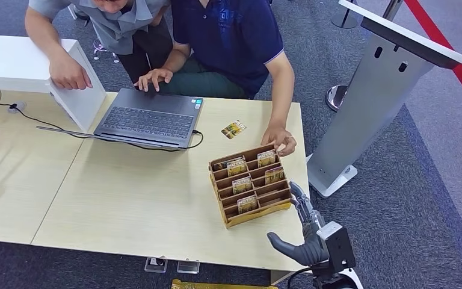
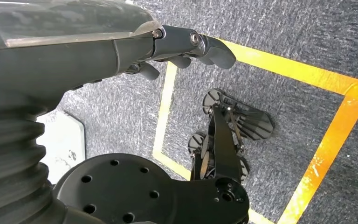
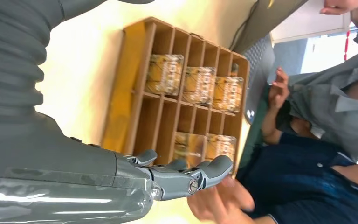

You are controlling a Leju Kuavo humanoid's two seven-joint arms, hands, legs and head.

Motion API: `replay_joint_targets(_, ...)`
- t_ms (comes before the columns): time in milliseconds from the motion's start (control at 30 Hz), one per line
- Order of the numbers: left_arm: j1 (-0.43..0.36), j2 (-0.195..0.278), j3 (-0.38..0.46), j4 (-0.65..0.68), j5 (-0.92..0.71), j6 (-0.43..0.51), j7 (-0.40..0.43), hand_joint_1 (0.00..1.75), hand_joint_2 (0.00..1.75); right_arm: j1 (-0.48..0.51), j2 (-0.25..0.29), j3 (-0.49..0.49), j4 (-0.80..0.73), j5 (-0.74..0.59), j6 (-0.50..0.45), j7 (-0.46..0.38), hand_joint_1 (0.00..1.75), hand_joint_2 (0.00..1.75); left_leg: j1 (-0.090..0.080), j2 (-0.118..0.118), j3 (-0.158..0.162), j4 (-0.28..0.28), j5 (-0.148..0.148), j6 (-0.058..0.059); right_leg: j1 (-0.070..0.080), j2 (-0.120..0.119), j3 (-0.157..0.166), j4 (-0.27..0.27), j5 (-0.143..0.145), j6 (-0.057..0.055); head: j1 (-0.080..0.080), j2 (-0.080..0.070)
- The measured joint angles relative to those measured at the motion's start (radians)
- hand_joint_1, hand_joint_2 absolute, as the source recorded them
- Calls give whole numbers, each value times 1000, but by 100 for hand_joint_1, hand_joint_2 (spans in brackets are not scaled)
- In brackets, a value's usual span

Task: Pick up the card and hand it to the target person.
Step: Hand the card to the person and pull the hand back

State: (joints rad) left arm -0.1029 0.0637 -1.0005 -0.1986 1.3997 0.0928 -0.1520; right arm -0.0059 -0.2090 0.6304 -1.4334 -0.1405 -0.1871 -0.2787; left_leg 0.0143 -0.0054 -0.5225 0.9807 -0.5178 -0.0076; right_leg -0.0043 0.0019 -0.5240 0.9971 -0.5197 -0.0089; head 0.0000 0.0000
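1. Five cards stand in the slots of the wooden card rack (image 1: 249, 183) near the right end of the light wood table (image 1: 126, 198), and one more loose card (image 1: 233, 129) lies flat on the tabletop beyond the rack, near the laptop (image 1: 149, 118).
2. We judge the task barely begun: no card has been lifted, and we cannot tell which card is meant.
3. Our right hand (image 1: 304, 232) hovers just beside the rack's near right corner, fingers apart and lightly curled, holding nothing; in the right wrist view the fingertips (image 3: 216, 165) point over the rack's edge.
4. Our left hand (image 2: 186, 46) hangs over the floor, fingers loosely curled with nothing in them.
5. What we think is left: reaching into a slot, pinching a card, lifting it free, and passing it across.
6. Two people lean over the far side of the table; the person in the dark blue shirt (image 1: 228, 36) rests a hand (image 1: 280, 139) on the rack's far corner, which may crowd our reach.
7. Around us: grey carpet (image 1: 433, 180), yellow floor tape (image 2: 279, 65), a white slanted kiosk stand (image 1: 373, 102) to the right, and a cable trailing across the table from the laptop.
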Motion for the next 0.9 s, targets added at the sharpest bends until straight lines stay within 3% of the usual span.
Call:
replay_joint_targets(233, 0, -2, 8, 0, 8, 2, -9, 0, 175, -39, 27, 22, 114, -18, -15, -11, 0, 175, 0, 2, 1, -1, 0, 0, 0, 2, 0, -1, 1, 0, 0, 0)
replay_joint_targets(467, 1, -1, 15, 0, 13, 6, 4, 0, 175, -54, 22, 17, 123, -30, -23, -19, 0, 175, 0, 2, 0, -1, 0, 0, 0, 2, 0, -1, 1, 0, 0, 0)
replay_joint_targets(600, 1, -1, 15, 1, 14, 8, 8, 0, 0, -52, 25, 12, 126, -25, -36, -19, 0, 175, 0, 1, 0, 0, 0, 0, 0, 1, 0, 0, 0, 0, 0, 0)
replay_joint_targets(700, 1, -1, 18, 0, 16, 1, 10, 0, 0, -52, 29, 8, 133, -25, -43, -22, 0, 175, 0, 2, 0, -1, 0, 0, 0, 2, 0, 0, 1, 0, 0, 0)
replay_joint_targets(733, 2, -1, 18, -1, 17, -2, 11, 0, 44, -51, 31, 6, 134, -25, -45, -23, 0, 175, 0, 2, 0, -1, 1, 0, 0, 2, 0, -1, 1, 0, 0, 0)
replay_joint_targets(833, 2, -2, 19, 0, 17, -4, 9, 0, 44, -50, 31, 3, 132, -23, -50, -26, 0, 175, 0, 2, 0, -1, 1, 0, 0, 2, -1, 0, 1, 0, 0, 0)
replay_joint_targets(867, 2, -3, 19, 0, 18, -4, 9, 0, 0, -50, 31, 1, 132, -21, -51, -27, 0, 175, 0, 2, 0, -1, 0, 0, 0, 2, 0, 0, 1, 0, 0, 0)
replay_joint_targets(900, 2, -4, 20, 0, 18, -4, 8, 0, 0, -50, 31, 1, 131, -20, -53, -28, 0, 175, 0, 2, 0, 0, 0, 0, 0, 2, 0, 0, 0, 0, 0, 0)
